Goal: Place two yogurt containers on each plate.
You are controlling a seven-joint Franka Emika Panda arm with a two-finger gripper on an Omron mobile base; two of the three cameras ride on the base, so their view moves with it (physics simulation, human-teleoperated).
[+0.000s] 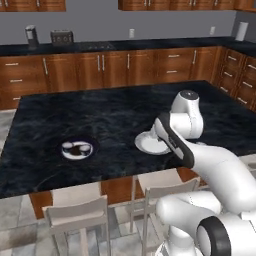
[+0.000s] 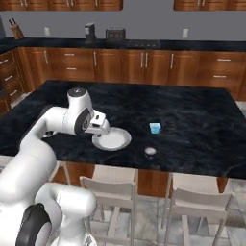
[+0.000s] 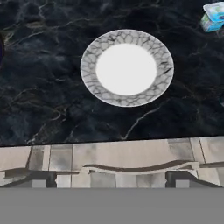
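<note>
Over the pale plate, fingers spread wide
Pale plate lies bare below my fingers; blue tub sits well off on the counter; nothing held.

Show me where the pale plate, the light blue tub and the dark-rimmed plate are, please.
Pale plate [image 3: 126, 69]: hand view, on its plain white centre.
Light blue tub [image 2: 154, 128]: right base view, on its side wall.
Dark-rimmed plate [image 1: 90, 145]: left base view, on its dark right rim.
</note>
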